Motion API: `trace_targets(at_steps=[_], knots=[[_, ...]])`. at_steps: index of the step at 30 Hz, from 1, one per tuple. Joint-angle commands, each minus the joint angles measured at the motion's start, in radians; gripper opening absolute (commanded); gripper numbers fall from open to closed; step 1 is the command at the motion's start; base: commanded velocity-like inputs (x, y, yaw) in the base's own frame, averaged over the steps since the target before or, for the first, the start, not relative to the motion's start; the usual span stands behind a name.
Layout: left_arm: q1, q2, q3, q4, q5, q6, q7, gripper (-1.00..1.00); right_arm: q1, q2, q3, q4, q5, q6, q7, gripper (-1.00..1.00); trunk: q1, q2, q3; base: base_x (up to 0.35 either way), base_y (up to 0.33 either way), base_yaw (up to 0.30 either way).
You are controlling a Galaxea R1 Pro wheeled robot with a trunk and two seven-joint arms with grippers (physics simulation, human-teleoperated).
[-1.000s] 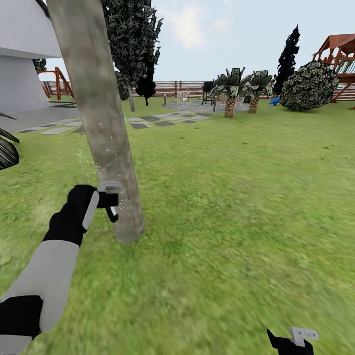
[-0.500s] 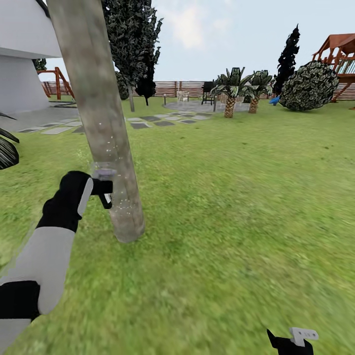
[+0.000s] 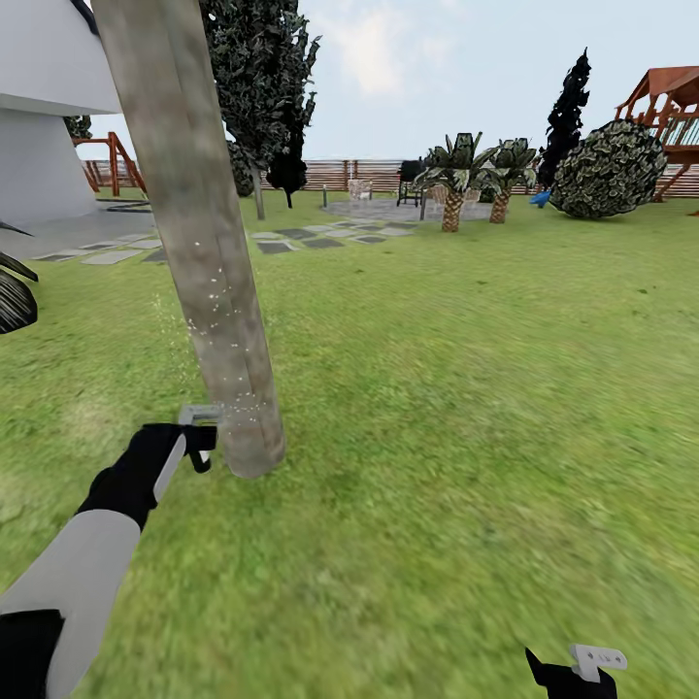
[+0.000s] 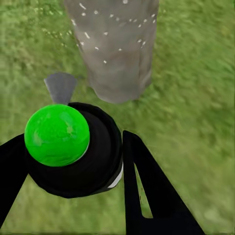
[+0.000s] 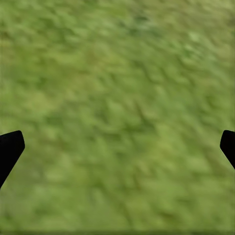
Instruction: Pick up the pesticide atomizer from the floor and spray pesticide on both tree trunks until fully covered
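A thick grey-beige tree trunk (image 3: pixel 209 262) leans up from the grass right in front of me, with white specks of spray on its lower part (image 4: pixel 117 44). My left gripper (image 3: pixel 201 442) is low beside the trunk's base, shut on the pesticide atomizer (image 4: pixel 73 156). The atomizer is a round black bottle with a bright green top, and its grey nozzle (image 4: pixel 60 88) points at the trunk. The black fingers (image 4: pixel 144 196) flank the bottle. My right gripper (image 3: pixel 575 672) hangs open over bare grass at the lower right, its fingertips (image 5: pixel 10 149) wide apart. Another tall, dark-leaved tree (image 3: pixel 257 87) stands farther back.
Grey stone slabs (image 3: pixel 291 238) cross the lawn behind the trunk. Beyond them are short palms (image 3: pixel 452 189), a round bush (image 3: pixel 608 170), a wooden playset (image 3: pixel 670 107), a slatted fence (image 3: pixel 335 175) and a white building (image 3: pixel 44 126) at the left. Open grass lies to the right.
My left arm rose a little along the trunk with the atomizer, then dropped to the trunk's base. More white specks show on the trunk. The right arm has not moved.
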Motion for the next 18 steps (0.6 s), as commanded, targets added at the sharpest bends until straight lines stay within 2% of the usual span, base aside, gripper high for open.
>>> trace_targets(at_steps=[1,2,4,5,7,9,10,11,14,18], knots=[[0.015,-0.002,-0.001,0.009,0.000,-0.008,0.000,-1.00,0.000,0.000,0.000,0.000,0.000,0.000,0.000,1.00,0.000,0.000,0.000,0.000,0.000,0.000],[0.039,-0.006,-0.002,0.014,0.000,-0.021,0.001,-1.00,0.000,0.000,0.000,0.000,0.000,0.000,0.000,1.00,0.000,0.000,0.000,0.000,0.000,0.000],[0.095,-0.012,0.000,0.019,0.004,-0.090,0.004,-1.00,0.000,0.000,0.000,0.000,0.000,0.000,0.000,1.00,0.000,0.000,0.000,0.000,0.000,0.000],[0.127,-0.014,0.001,0.031,0.008,-0.149,0.005,-1.00,0.000,0.000,0.000,0.000,0.000,0.000,0.000,1.00,0.000,0.000,0.000,0.000,0.000,0.000],[0.156,-0.016,0.006,0.107,0.016,-0.224,0.006,-1.00,0.000,0.000,0.000,0.001,0.000,0.000,0.000,1.00,0.000,0.000,0.000,0.000,0.000,0.000],[0.163,-0.019,0.008,0.185,0.020,-0.251,0.006,-1.00,0.000,-0.001,0.000,0.001,0.000,0.000,0.000,1.00,0.000,0.000,0.000,0.000,0.000,0.000],[0.165,-0.028,0.009,0.219,0.021,-0.277,0.006,-1.00,0.000,-0.002,0.000,0.001,0.000,0.000,0.001,1.00,0.000,0.000,0.000,0.000,0.000,0.000],[0.167,-0.045,0.009,0.251,0.018,-0.330,0.007,-1.00,0.000,-0.003,0.000,0.001,0.001,0.000,0.001,1.00,0.000,0.000,0.000,0.000,0.000,0.000],[0.169,-0.064,0.007,0.280,0.015,-0.403,0.047,-1.00,0.000,-0.003,0.000,0.002,0.001,0.000,0.001,1.00,0.000,0.000,0.000,0.031,-0.010,0.000],[0.169,-0.068,0.007,0.287,0.019,-0.417,0.104,-1.00,0.000,-0.002,0.000,0.002,-0.001,0.000,0.001,1.00,0.000,0.000,0.000,0.193,-0.122,0.000]])
